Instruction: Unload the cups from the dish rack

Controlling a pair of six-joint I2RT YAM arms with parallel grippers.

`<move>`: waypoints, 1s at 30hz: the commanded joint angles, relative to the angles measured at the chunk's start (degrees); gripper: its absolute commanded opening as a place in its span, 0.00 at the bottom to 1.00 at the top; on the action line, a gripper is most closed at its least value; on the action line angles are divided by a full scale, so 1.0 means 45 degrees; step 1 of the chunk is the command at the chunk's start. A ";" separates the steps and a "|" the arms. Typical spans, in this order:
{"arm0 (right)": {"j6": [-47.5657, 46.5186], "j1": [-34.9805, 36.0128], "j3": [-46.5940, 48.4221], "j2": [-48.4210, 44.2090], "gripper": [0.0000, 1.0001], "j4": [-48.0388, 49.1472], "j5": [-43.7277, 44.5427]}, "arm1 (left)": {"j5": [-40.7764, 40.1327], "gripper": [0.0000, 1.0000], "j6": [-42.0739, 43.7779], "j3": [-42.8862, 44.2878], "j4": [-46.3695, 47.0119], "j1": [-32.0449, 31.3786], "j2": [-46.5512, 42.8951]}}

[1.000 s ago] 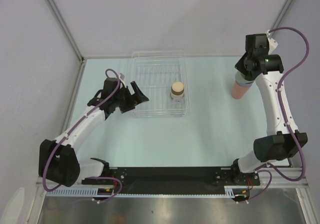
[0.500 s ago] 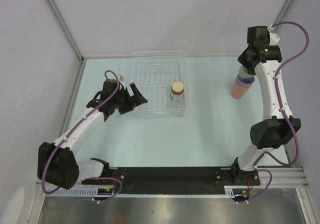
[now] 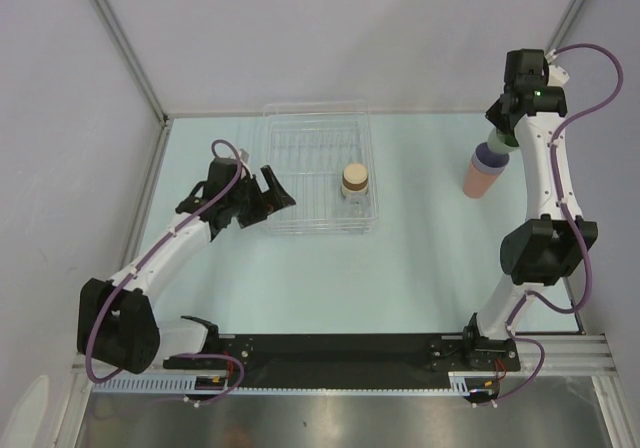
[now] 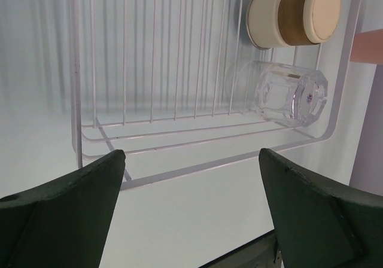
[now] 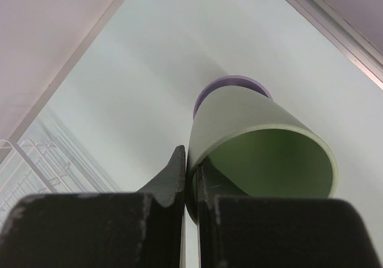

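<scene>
The transparent dish rack sits mid-table. In its near right corner lies a clear cup with a tan cork-like round top beside it; both show in the left wrist view, the clear cup below the tan top. My left gripper is open and empty at the rack's near left corner. My right gripper is shut on the rim of the pale green cup, held just above and beyond the lavender cup, which is stacked on the salmon-pink cup.
The grey back wall and its metal frame stand close behind the right gripper. The left wall's frame post runs along the table's left side. The rack's edge shows in the right wrist view.
My right gripper has moved back and to the right with the green cup, off the stack, and the lavender cup's top now shows. The left arm has not moved.
</scene>
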 commanded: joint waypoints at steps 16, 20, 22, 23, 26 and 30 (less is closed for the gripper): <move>-0.0278 -0.0143 -0.0901 0.0802 0.00 0.1633 -0.0467 | 0.0027 1.00 0.0322 0.0595 -0.0600 -0.0077 0.1279; -0.0473 -0.0143 -0.1135 0.0841 0.01 0.1751 -0.0760 | 0.0066 1.00 0.0283 0.0634 -0.0600 -0.0057 0.1435; -0.0512 -0.0143 -0.1233 0.0821 0.11 0.1810 -0.0896 | 0.0066 1.00 0.0244 0.0634 -0.0600 -0.0057 0.1436; -0.0532 -0.0143 -0.1253 0.0802 0.14 0.1829 -0.0936 | 0.0066 1.00 0.0244 0.0615 -0.0600 -0.0077 0.1455; -0.0571 -0.0143 -0.1311 0.0724 0.24 0.1868 -0.0956 | 0.0065 1.00 0.0244 0.0615 -0.0619 -0.0057 0.1377; -0.0571 -0.0143 -0.1370 0.0529 0.29 0.1907 -0.0956 | 0.0085 1.00 0.0244 0.0556 -0.0600 -0.0077 0.1318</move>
